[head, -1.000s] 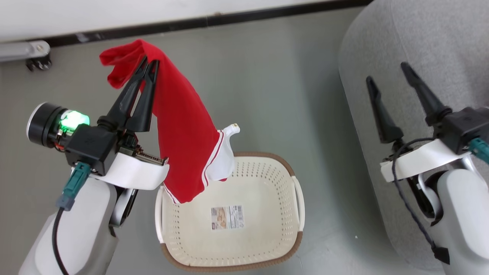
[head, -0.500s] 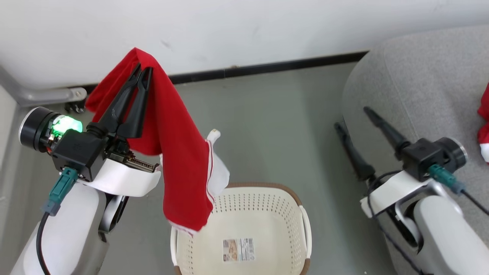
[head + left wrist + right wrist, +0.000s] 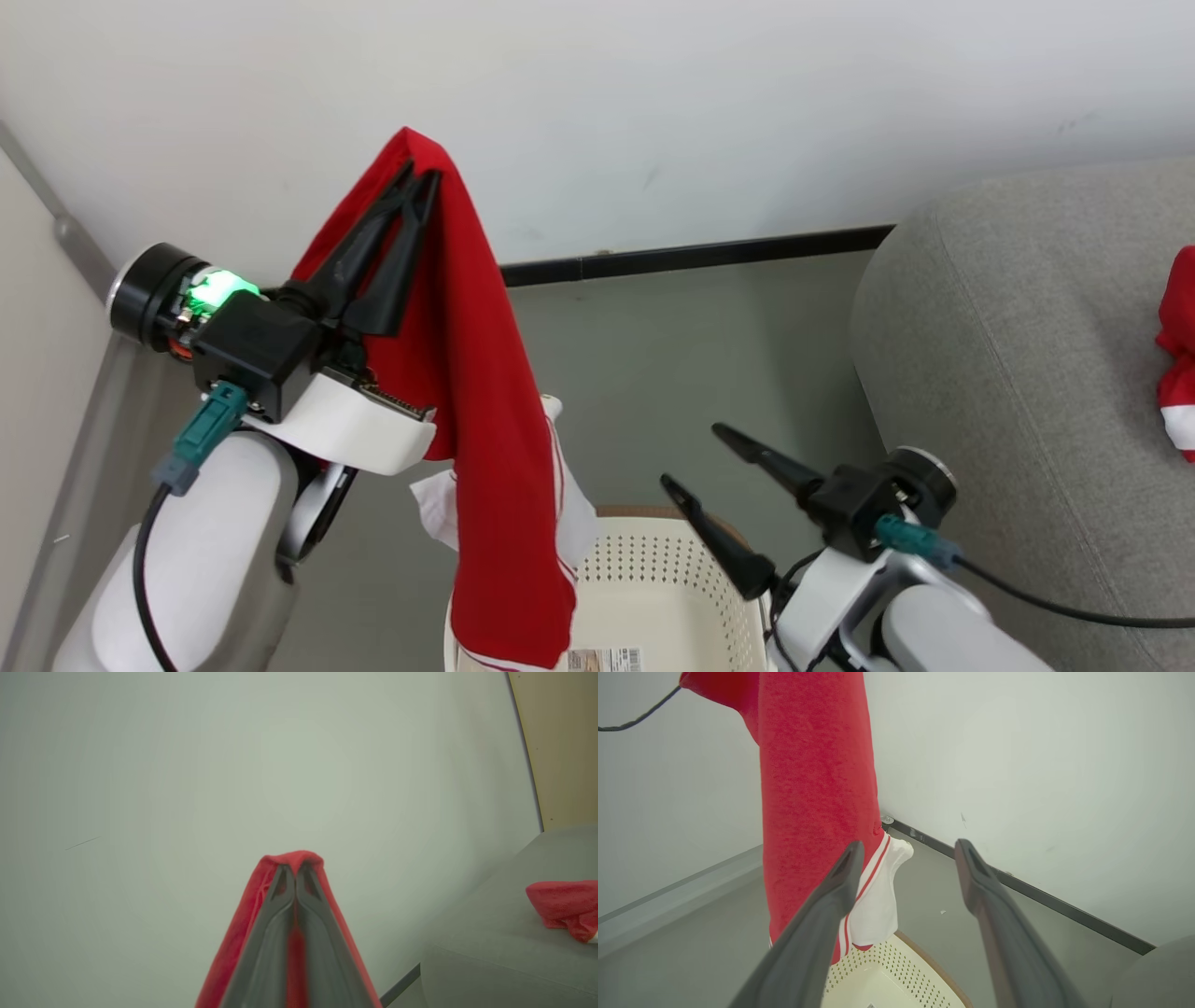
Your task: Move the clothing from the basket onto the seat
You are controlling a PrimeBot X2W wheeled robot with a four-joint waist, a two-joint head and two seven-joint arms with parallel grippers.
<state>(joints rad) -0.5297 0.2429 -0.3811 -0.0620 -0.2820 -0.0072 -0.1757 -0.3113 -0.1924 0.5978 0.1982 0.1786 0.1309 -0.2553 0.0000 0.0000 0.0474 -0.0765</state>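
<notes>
Red garment (image 3: 485, 392) hangs clenched in left gripper (image 3: 423, 173) above basket (image 3: 653, 579); spread-open right gripper (image 3: 691, 454) has swung in from seat (image 3: 1008, 373), likely to steady it.

Found the left gripper (image 3: 422, 177) raised at the left, before the wall (image 3: 700, 112), with the hanging garment (image 3: 495, 448) pinched at its tips and dropping down over the left part of the basket (image 3: 672, 588), standing on the floor (image 3: 672, 355) at the bottom middle. Saw the right gripper (image 3: 691, 455) just right of this garment, apart from it, over the right side of the basket. Noted the seat (image 3: 1008, 373) at the right, reaching back to the wall, with the second garment (image 3: 1178, 355) lying on it near the right edge.
</notes>
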